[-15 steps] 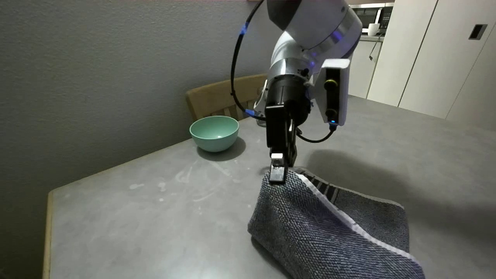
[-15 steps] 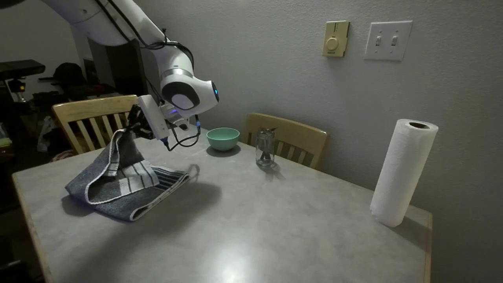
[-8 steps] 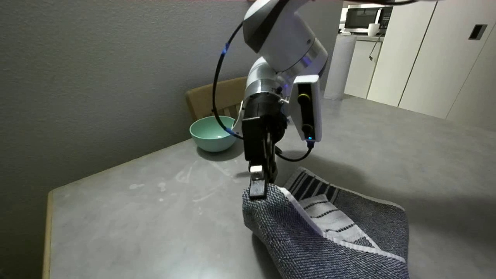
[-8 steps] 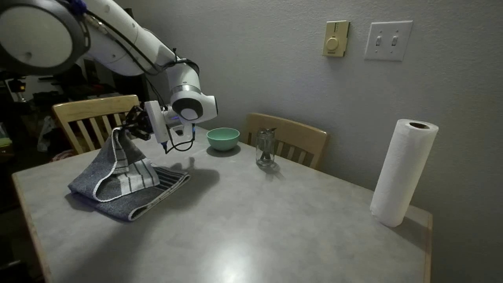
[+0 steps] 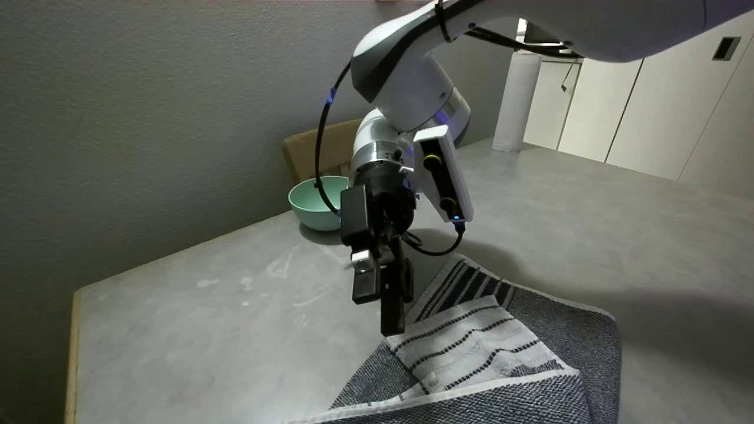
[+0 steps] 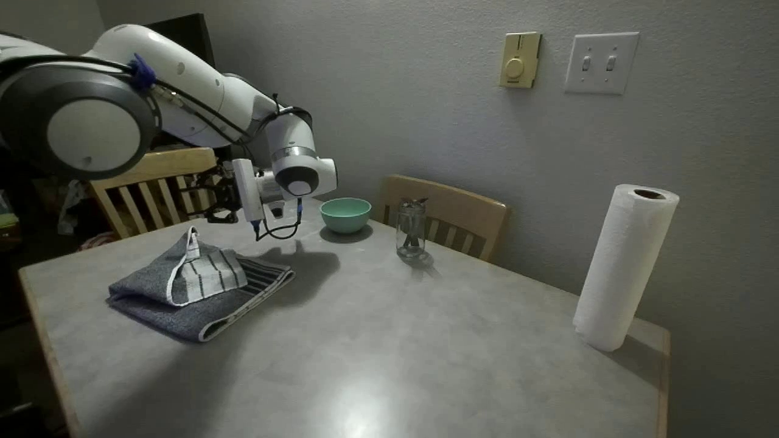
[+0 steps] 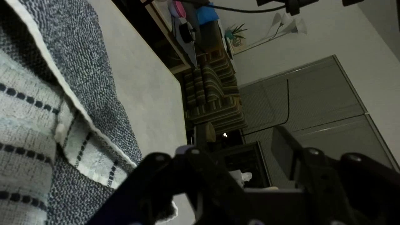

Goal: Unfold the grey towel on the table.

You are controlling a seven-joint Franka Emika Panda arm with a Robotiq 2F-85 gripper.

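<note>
The grey towel (image 5: 565,335) lies partly folded on the table (image 5: 206,330), its pale striped band showing on a turned-over layer. In an exterior view the raised flap of the towel (image 6: 152,274) comes to a low peak below the gripper (image 6: 192,198). My gripper (image 5: 380,301) hangs just above and behind the towel's edge. The wrist view shows its jaws apart with no cloth between them, so the gripper (image 7: 243,142) is open. Cloth of the towel (image 7: 84,59) fills the left of that view. The towel's near end runs out of frame in an exterior view.
A teal bowl (image 6: 345,216) stands behind the arm near the wall-side edge. Beyond it are a glass jar (image 6: 411,234) with dark items and a tilted-looking paper towel roll (image 6: 624,267). Wooden chairs (image 6: 453,207) stand against the table's edges.
The gripper has opened and let go of the towel's corner, which has dropped into a lower fold. The arm has come lower and away from the paper towel roll.
</note>
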